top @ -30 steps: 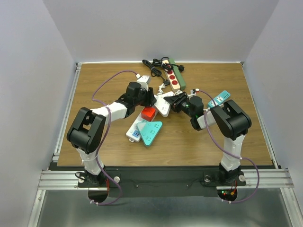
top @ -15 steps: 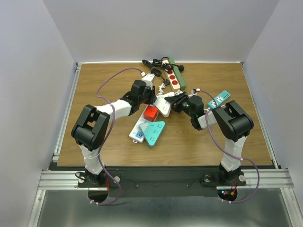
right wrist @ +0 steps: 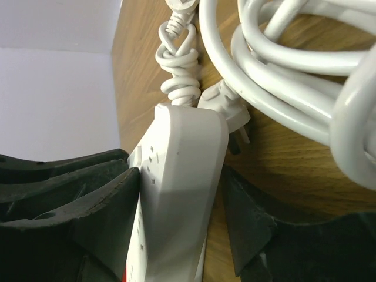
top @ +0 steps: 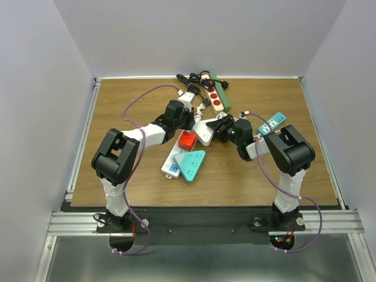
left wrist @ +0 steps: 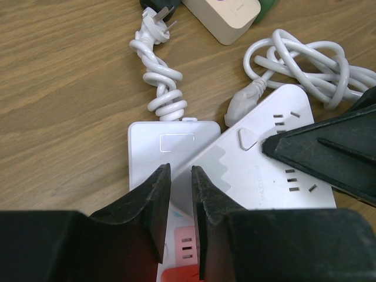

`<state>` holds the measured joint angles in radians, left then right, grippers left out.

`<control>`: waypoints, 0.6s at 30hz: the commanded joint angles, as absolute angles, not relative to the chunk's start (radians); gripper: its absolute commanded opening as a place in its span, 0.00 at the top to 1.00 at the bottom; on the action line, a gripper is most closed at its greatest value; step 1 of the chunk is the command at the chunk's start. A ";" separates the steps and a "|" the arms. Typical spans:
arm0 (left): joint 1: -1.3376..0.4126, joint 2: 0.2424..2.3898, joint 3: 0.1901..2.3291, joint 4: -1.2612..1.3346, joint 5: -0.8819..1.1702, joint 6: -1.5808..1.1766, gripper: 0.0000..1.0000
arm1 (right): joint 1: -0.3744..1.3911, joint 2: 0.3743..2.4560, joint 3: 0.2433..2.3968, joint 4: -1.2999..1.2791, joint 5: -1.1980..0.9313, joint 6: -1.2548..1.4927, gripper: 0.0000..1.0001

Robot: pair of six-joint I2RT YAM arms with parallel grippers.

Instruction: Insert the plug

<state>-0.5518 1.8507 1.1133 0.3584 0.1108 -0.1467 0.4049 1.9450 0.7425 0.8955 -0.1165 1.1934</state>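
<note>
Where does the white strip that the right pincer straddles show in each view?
Top external: strip at centre, between the two arm tips.
Left wrist: strip at lower right, sockets up, partly under a black finger.
Right wrist: strip at centre, between the right pincer's fingers.
Shared landmark: the twisted white cord, just beyond the strip's end.

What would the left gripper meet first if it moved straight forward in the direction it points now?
Probably the flat white box right ahead of the left gripper, then its twisted white cord. Height above the box is unclear.
</note>
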 commanded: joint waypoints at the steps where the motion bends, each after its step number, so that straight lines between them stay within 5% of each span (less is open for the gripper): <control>1: -0.566 1.876 1.109 0.256 0.095 -0.120 0.69 | 0.399 1.939 0.733 0.739 -0.054 1.088 0.38; 18: -0.591 1.829 0.996 0.281 0.008 -0.170 0.74 | 0.400 1.856 0.810 0.609 -0.152 0.871 0.28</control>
<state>-0.5789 1.8343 1.0607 0.4294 0.0311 -0.1596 0.4030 1.8797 0.7864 0.7292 -0.1188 0.9798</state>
